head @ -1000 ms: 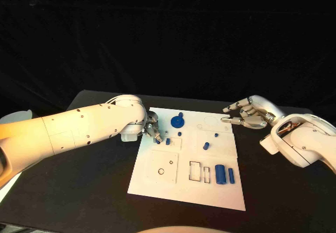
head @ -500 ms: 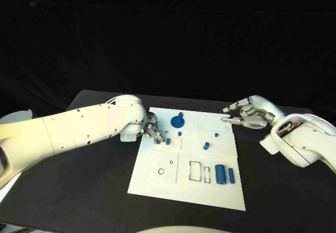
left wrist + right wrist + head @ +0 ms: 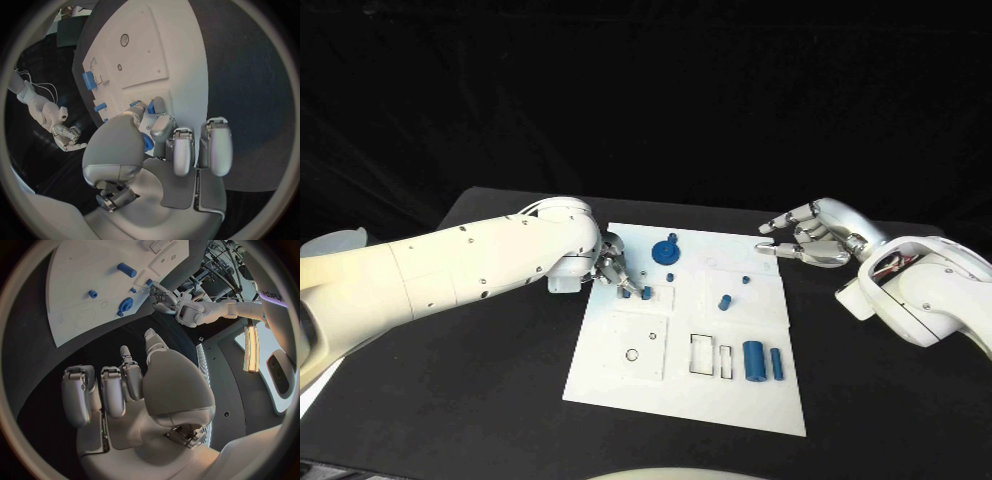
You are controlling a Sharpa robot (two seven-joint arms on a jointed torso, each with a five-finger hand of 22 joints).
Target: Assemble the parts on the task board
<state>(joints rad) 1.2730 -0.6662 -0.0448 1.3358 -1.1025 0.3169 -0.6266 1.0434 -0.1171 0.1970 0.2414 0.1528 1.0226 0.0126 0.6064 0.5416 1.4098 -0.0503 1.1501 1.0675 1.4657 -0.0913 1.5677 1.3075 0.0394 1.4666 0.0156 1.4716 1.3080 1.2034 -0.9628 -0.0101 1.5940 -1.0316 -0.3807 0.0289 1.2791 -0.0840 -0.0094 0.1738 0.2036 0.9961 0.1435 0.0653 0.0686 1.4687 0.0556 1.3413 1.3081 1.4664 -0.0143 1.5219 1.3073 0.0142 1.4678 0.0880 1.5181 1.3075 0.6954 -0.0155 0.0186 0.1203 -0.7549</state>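
Sitting on a black table (image 3: 473, 400) against a dark backdrop, the white task board (image 3: 668, 395) is lying between the two arms. Counting blue parts in the head view — one round knobbed piece (image 3: 665, 248), two cylinders (image 3: 753, 359) lying side by side near the board's right edge, one short peg (image 3: 726, 299), two tiny studs (image 3: 671, 276), plus two small parts (image 3: 646, 292) at the left hand's fingertips. Left hand (image 3: 156, 135) is pinching one of those parts down at the board's left edge. Right hand (image 3: 805, 238) is hovering off the board's far right corner — fingers loosely curled, holding nothing.
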